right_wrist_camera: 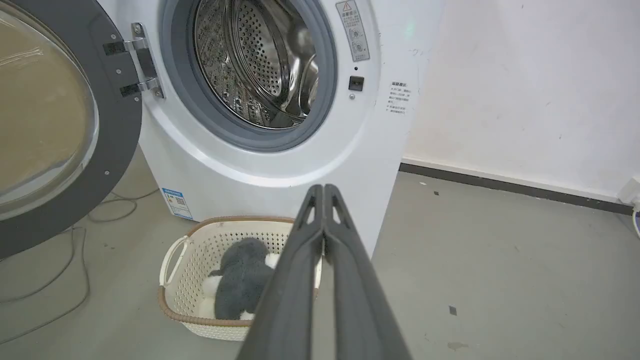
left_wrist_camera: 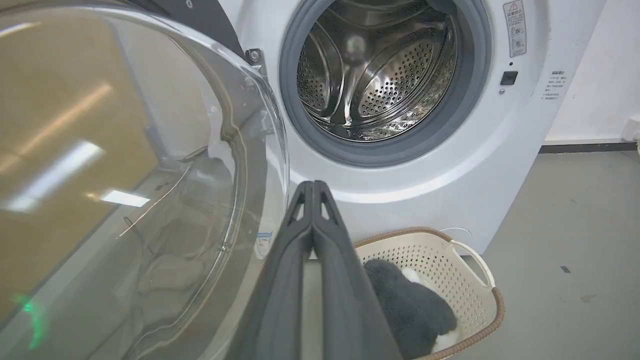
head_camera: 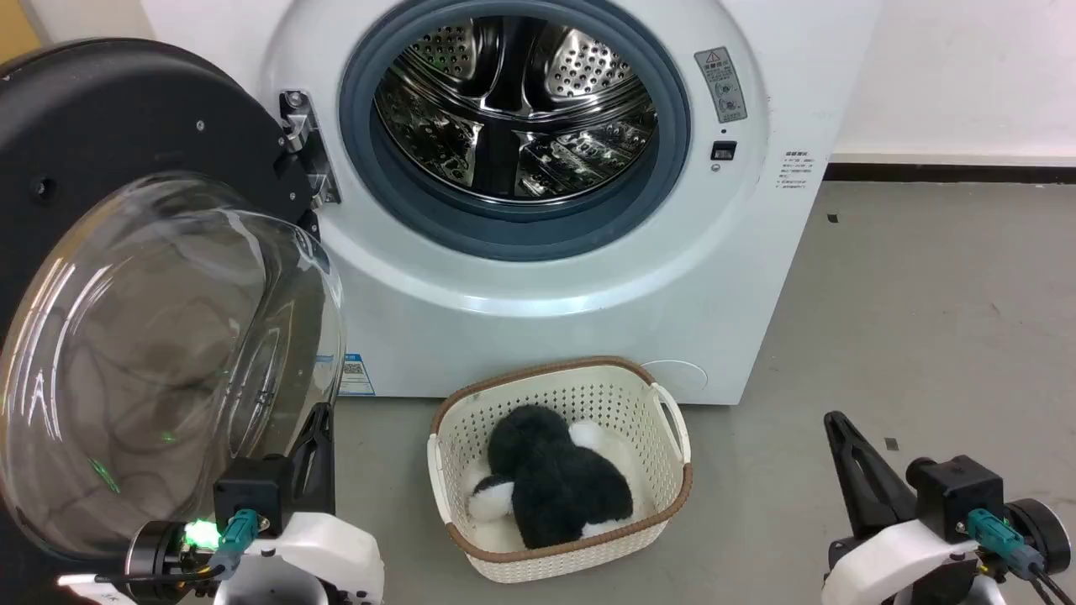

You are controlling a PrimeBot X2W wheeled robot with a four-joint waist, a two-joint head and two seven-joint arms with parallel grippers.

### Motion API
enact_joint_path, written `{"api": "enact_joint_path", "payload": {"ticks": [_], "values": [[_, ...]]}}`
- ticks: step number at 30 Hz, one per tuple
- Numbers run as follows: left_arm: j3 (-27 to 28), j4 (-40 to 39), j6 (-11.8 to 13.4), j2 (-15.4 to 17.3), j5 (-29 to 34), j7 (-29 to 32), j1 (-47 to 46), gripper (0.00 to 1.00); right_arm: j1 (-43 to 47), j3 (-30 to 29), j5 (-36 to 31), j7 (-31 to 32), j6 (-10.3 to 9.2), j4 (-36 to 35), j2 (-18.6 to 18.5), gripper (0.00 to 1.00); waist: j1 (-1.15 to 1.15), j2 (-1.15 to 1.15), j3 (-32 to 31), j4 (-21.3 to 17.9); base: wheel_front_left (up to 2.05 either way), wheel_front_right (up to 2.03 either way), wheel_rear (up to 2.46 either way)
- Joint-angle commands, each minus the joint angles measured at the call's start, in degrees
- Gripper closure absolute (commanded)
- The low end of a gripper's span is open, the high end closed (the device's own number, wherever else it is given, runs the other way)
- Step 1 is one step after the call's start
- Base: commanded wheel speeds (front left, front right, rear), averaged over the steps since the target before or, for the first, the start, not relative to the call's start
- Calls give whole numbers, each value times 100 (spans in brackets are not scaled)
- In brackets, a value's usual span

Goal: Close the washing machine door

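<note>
Frontally, the washing machine (head_camera: 546,319) stands white and boxy on the grey floor (head_camera: 925,336), its round mouth uncovered. The perforated steel drum (head_camera: 513,101) shows inside the grey-blue rubber gasket (head_camera: 521,239). The washing machine door (head_camera: 160,336) is swung wide open on the machine's left side and hangs from a metal hinge (head_camera: 303,143). Its black disc faces outward and its clear glass bowl bulges toward the camera (in the left wrist view the bowl takes up most of the left half). A small blue sticker (head_camera: 356,376) sits low on the machine's front, just beside the bowl's edge.

The left gripper (head_camera: 321,418) stands at the lower right edge of the glass bowl with its fingers pointing up toward the machine. Whether it touches the glass cannot be told. In the left wrist view its jaws are pressed together with nothing between them. The right gripper (head_camera: 832,418) is low on the right over bare floor, well apart from the door. Its jaws are likewise closed together, with nothing held, in the right wrist view.

A cream perforated basket (head_camera: 672,441) rests on the floor just in front of the machine, between the two grippers. It holds a black-and-white plush toy (head_camera: 555,479). A thin cable (right_wrist_camera: 75,250) trails across the floor beneath the open door.
</note>
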Motion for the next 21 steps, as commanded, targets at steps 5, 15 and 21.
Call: {"api": "enact_joint_path", "payload": {"ticks": [5,15,21], "values": [[10,-24,-31,-2,17,2,82,100,-30,-9,-44,3,5,-21,27,100,0,0,0,0,0,0,0],[10,-24,-31,-2,17,2,82,100,-30,-9,-44,3,5,-21,27,100,0,0,0,0,0,0,0],[10,-24,-31,-2,17,2,82,100,-30,-9,-44,3,5,-21,27,100,0,0,0,0,0,0,0]]}}
